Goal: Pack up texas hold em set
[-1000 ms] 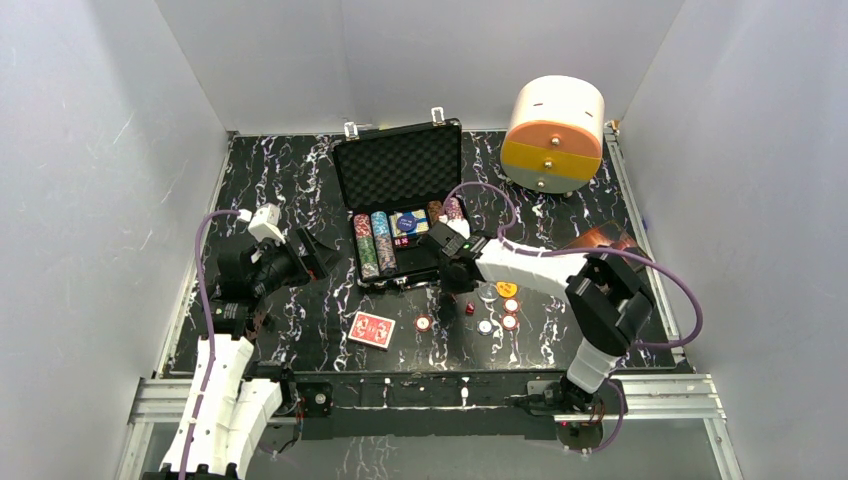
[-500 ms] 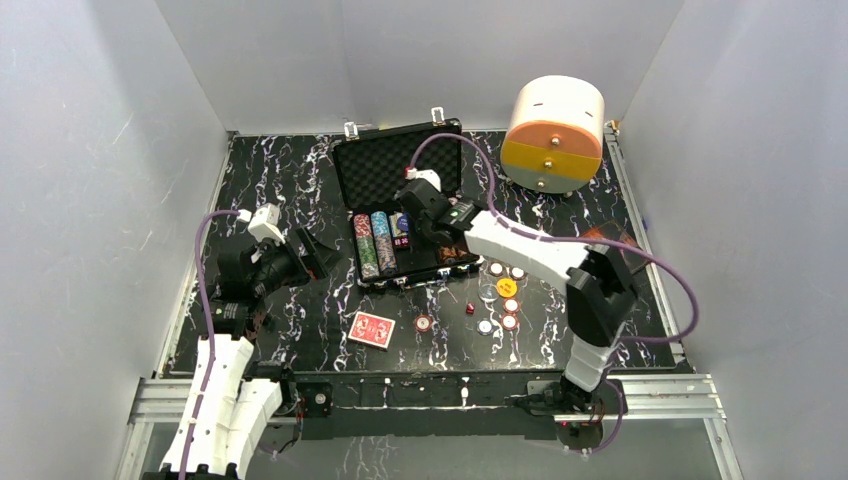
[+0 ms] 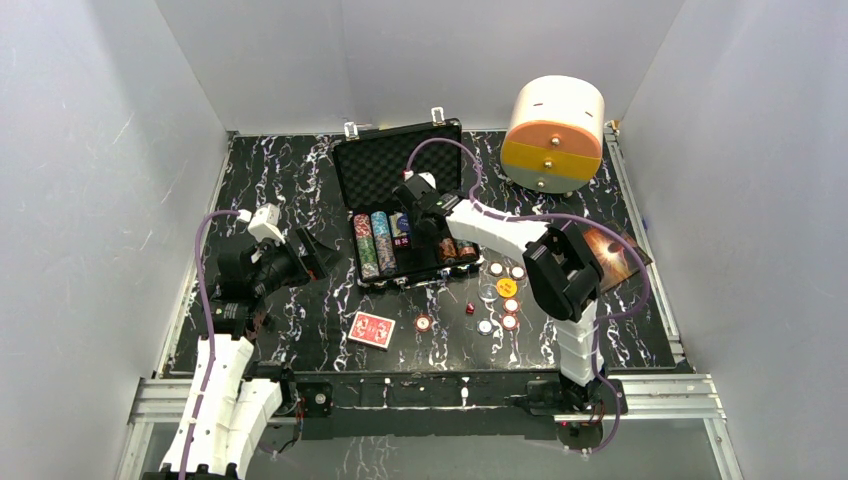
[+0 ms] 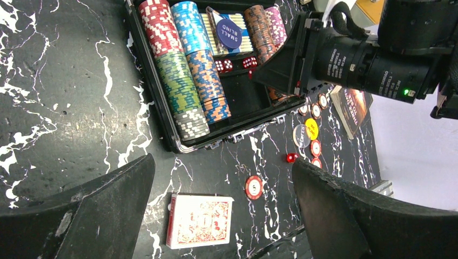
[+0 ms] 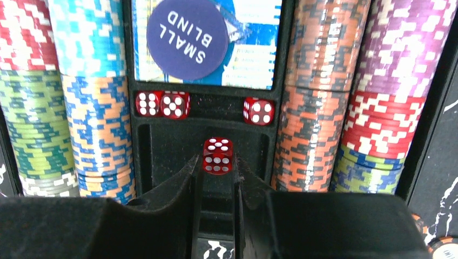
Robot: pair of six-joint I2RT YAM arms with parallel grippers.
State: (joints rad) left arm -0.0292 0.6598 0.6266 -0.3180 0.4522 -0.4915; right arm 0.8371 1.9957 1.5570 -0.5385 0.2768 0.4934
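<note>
Now the right arm stretches forward over the open black foam-lined rectangular briefcase, wrist bent down into its middle compartment. The right gripper is nearly closed, pinching a small red die between its fingertips, just below three more red dice and between rows of striped poker chips. The left arm sits folded at the table's left, left gripper spread wide and empty, aimed toward the case. The red-backed card deck lies just in front of the case.
</note>
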